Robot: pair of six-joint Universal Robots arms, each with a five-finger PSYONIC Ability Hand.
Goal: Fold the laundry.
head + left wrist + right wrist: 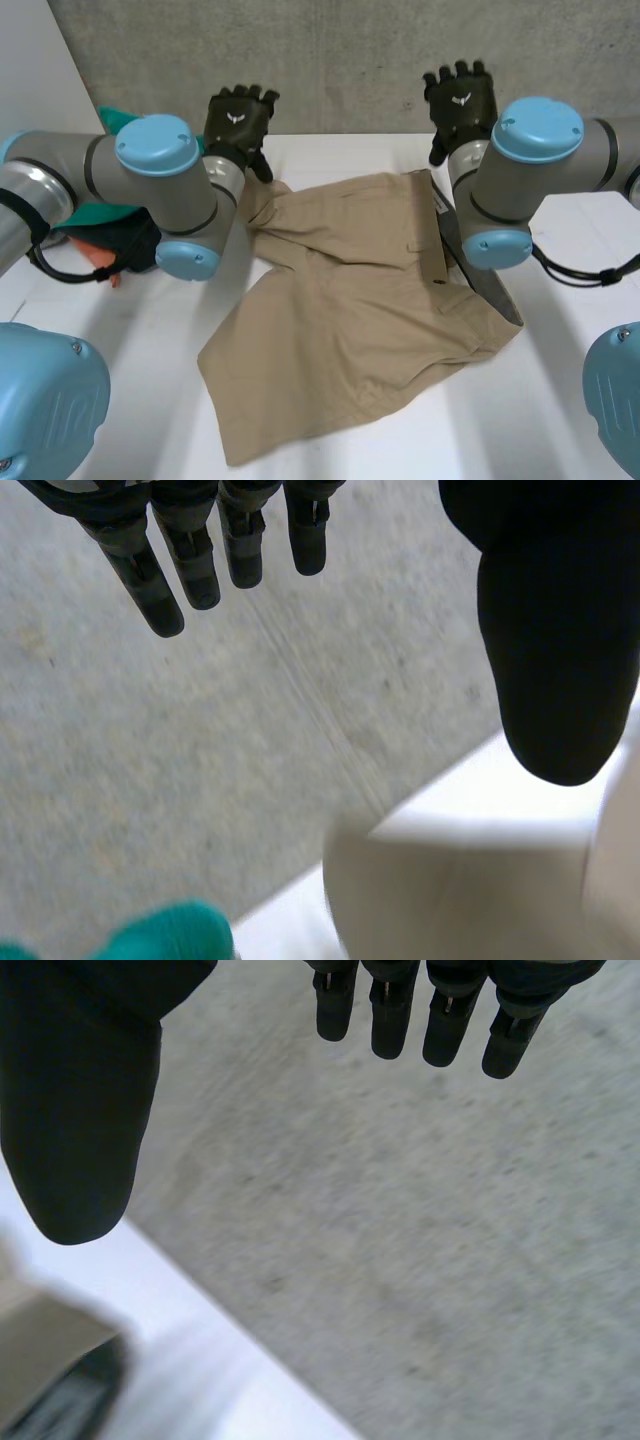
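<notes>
Khaki shorts (350, 320) were spread crumpled mid-worktop (570, 410), long axis near-left to far-right. Beyond their far edge the left hand (240, 115) and right hand (460, 95) were raised, fingers straight, nothing held; the waistband (437, 235) was judged nearer the right hand.

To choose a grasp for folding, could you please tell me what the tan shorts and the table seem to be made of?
The tan shorts look like woven cotton-type twill, matte: soft creases, stitched waistband and seams; exact fibre unclear. The table looks like smooth, hard white laminate or painted board: even, with no visible grain.
</notes>
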